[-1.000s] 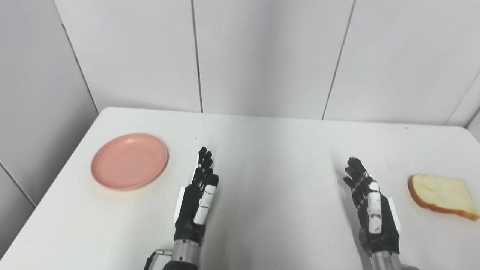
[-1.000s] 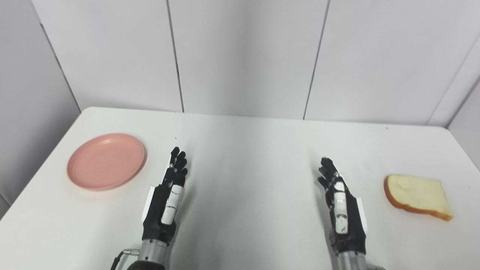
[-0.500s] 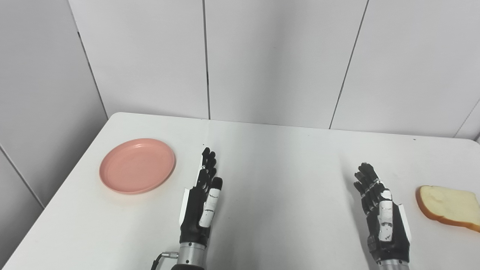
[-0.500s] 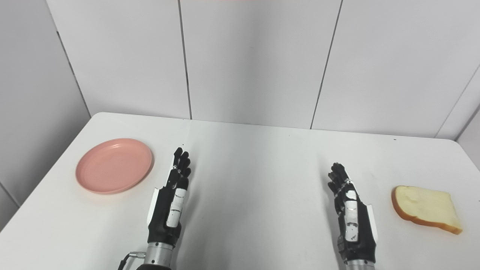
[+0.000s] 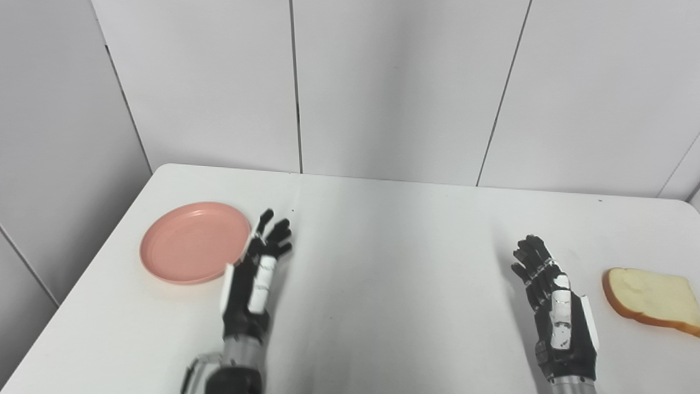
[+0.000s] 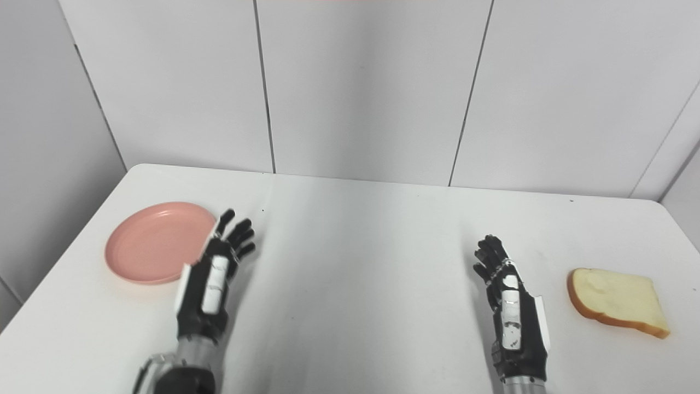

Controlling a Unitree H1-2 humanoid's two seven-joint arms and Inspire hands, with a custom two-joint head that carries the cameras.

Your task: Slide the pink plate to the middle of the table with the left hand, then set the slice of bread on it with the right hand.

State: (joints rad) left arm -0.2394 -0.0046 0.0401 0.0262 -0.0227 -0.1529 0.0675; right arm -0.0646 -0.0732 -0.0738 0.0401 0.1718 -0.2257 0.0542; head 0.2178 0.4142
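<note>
The left hand (image 5: 253,276) sits left of the frame's centre, fingers spread apart and holding nothing, its fingertips just beside the right rim of the pink plate (image 5: 188,241), which lies in the left part of the frame on the white table (image 5: 394,257). The right hand (image 5: 556,312), lower right, is likewise empty with fingers loosely extended. The slice of bread (image 5: 653,299) lies flat near the right edge, apart from that hand.
</note>
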